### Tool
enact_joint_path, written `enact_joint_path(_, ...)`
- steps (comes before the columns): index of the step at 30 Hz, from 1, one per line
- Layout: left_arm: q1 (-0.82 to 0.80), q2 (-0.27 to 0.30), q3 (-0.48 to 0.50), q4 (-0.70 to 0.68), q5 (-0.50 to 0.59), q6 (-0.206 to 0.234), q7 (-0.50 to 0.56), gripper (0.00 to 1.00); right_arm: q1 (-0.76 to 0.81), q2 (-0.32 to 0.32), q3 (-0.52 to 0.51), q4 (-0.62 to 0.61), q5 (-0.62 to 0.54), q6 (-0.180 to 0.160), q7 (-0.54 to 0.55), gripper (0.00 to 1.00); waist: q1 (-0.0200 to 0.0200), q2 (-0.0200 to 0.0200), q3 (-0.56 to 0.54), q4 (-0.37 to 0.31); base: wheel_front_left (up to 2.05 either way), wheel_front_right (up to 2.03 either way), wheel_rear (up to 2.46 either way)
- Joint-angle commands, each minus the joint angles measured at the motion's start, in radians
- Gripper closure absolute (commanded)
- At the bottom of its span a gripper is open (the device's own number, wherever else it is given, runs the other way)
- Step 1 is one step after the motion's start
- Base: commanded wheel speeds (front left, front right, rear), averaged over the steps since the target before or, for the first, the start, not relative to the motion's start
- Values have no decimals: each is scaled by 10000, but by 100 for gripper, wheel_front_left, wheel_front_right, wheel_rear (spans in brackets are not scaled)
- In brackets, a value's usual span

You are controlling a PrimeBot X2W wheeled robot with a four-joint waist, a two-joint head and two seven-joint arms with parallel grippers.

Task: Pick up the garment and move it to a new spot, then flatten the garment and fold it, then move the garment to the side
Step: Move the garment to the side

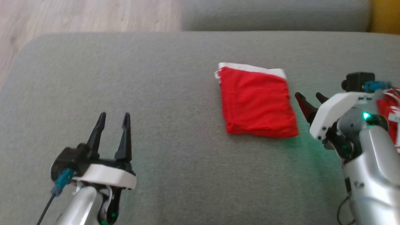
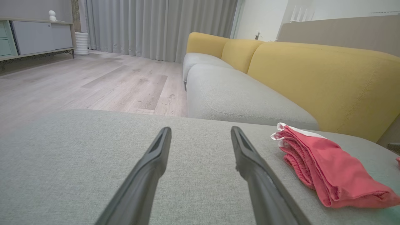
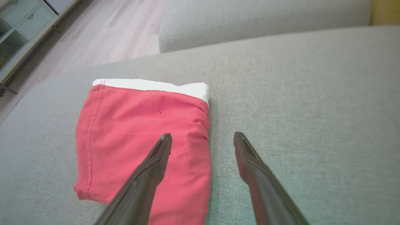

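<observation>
The folded red garment (image 1: 257,101), a white band along its far edge, lies flat on the grey sofa cushion (image 1: 156,78), to the right of the cushion's middle. The right jaws stand apart and empty just beside the garment's right edge, pointing across it, with another bit of red cloth (image 1: 389,109) showing behind that arm. The left jaws, also apart and holding nothing, hover over bare cushion well to the garment's left, and wooden floor (image 1: 78,15) lies beyond the cushion's far edge
</observation>
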Motion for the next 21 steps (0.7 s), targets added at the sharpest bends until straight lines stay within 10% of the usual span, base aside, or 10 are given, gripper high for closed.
enact_joint_path(1,-616,96,226,-315,105,-64,-17,0,-714,115,-35,303,-24,73,332,0,-2,0,469,472,0,0,0)
enact_joint_path(13,-1091,-88,119,-121,205,-167,-115,0,-2431,628,-408,3747,-1156,73,693,0,-2,0,1022,841,0,0,0)
enact_joint_path(14,-1111,-108,108,-90,204,-183,-122,0,-2500,662,-194,3890,-1086,73,796,68,-2,0,1022,821,0,0,0)
enact_joint_path(15,-1123,-124,105,-59,199,-195,-130,0,-2554,683,28,3966,-976,73,836,100,-2,0,1007,779,0,0,0)
enact_joint_path(21,-995,-61,259,61,152,-183,-176,0,-2868,106,2129,3234,-112,73,856,100,-2,0,726,51,0,0,0)
